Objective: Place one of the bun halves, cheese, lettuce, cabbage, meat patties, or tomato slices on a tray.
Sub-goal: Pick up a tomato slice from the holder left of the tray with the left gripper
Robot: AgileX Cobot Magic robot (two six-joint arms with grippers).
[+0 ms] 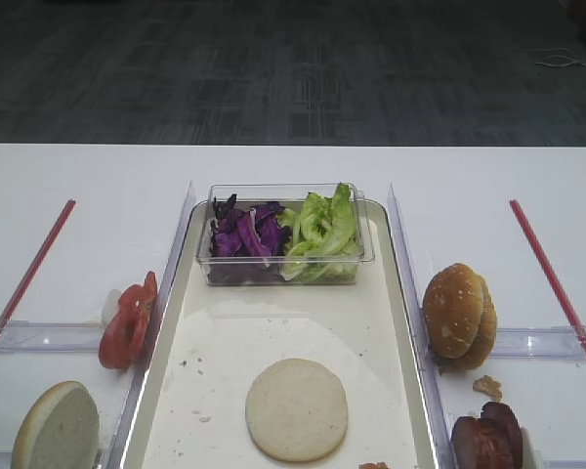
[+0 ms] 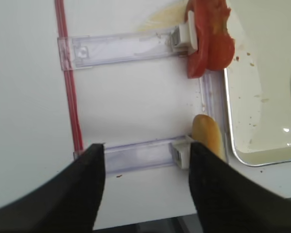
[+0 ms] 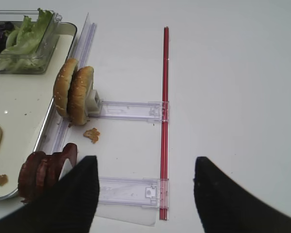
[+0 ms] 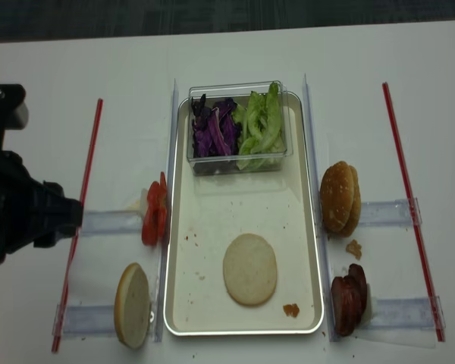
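I see one bun half (image 1: 297, 408) flat on tray (image 1: 381, 322), L gripper (image 2: 145, 170) jaws apart w/ nothing between, over rack by tomato (image 2: 209, 41), R gripper (image 3: 146, 187) also spread, empty, near patties (image 3: 43, 172).

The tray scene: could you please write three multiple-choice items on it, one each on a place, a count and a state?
1. Where do the tomato slices stand?
A. Left of the tray
B. In the clear tub
C. Right of the tray

2. How many bun halves lie flat on the tray?
A. None
B. One
C. Three

3. How are the left gripper's jaws?
A. Shut on a patty
B. Shut on lettuce
C. Open, empty

Key: 1 A, the slices stand on edge just outside the left rim. 2 B, a single bun half lies there, pale face up. 3 C, the left wrist view shows both fingers apart with nothing between them.
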